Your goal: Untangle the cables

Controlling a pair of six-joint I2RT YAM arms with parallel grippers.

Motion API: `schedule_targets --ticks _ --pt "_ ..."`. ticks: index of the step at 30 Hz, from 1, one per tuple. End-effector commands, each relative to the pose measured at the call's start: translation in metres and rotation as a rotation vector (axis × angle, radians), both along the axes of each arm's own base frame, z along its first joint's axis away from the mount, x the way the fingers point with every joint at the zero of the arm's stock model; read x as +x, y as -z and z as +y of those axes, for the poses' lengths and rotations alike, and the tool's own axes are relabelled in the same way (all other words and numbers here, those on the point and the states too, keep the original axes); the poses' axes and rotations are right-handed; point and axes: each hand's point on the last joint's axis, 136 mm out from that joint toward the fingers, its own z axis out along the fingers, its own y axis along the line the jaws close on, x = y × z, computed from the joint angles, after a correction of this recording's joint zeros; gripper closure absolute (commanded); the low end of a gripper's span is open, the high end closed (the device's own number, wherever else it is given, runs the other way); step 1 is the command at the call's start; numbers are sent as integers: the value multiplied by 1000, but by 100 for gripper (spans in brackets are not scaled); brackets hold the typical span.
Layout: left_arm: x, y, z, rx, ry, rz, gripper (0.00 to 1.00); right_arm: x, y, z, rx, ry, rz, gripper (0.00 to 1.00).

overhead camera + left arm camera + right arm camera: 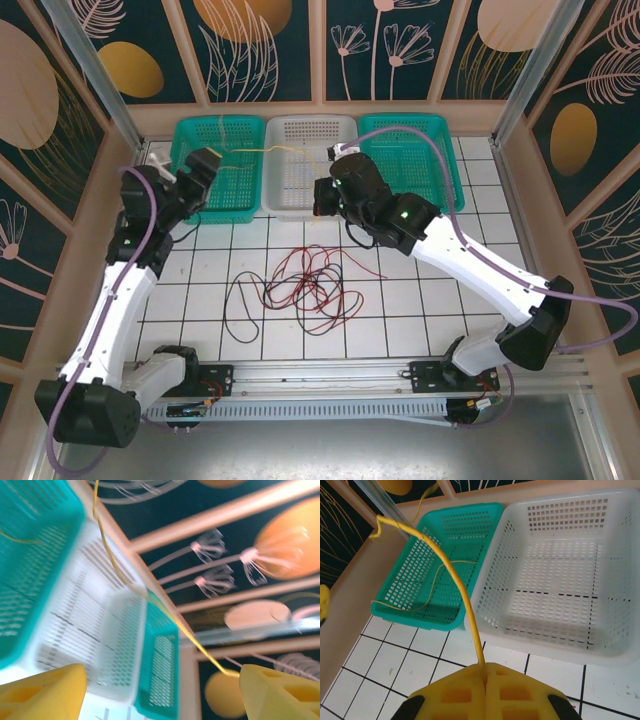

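1. The left arm [120, 290] rises from its base at the near left corner and bends at the elbow. Its wrist reaches far, over the left green basket [235, 190].
2. The left tool [162, 680] stands wide, its 2 yellow fingers well apart at the near corners of the left wrist view. It grips nothing.
3. The yellow cable [270, 148] runs down to the tip of the left tool's right-hand finger in that view. Whether it touches the finger is hard to tell.
4. The right arm [480, 265] climbs from the near right base and stretches left and far across the tabletop [420, 310]. Its wrist hangs over the right part of the white basket [300, 185].
5. The right tool [485, 672] is pressed closed, with no gap between its fingers. It pinches the yellow cable, which comes out of the seam between them.
6. From that grip the yellow cable arcs up and to the left, across the white basket toward the left tool. A thinner loop of it lies in the left green basket.
7. The 3 baskets sit in a row along the far edge. The right green basket [410, 165] is at the right end.
8. The tangle of red and black cables [310, 285] lies on the tabletop between the 2 arms, near of the baskets and apart from both tools.
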Motion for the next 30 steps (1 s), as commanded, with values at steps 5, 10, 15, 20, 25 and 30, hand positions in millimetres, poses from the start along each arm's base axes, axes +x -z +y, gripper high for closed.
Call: schedule_targets --ticks 5,10,15,20,25,30 --pt "10 -26 -47 -159 135 -83 25 0 -16 11 82 -1 -37 100" --pt "22 -31 -48 -146 125 -96 27 -6 -11 19 72 -33 -42 100" --pt "30 -30 -47 -130 112 -93 50 -12 -5 28 58 -68 -56 100" --pt "39 -29 -46 -79 93 -89 67 -19 8 36 15 -101 -52 100" --pt "52 -32 -40 30 58 -71 87 -33 31 43 -88 -145 -37 100" --pt "61 -23 -35 188 52 -23 100 -45 48 45 -162 -179 -30 100"
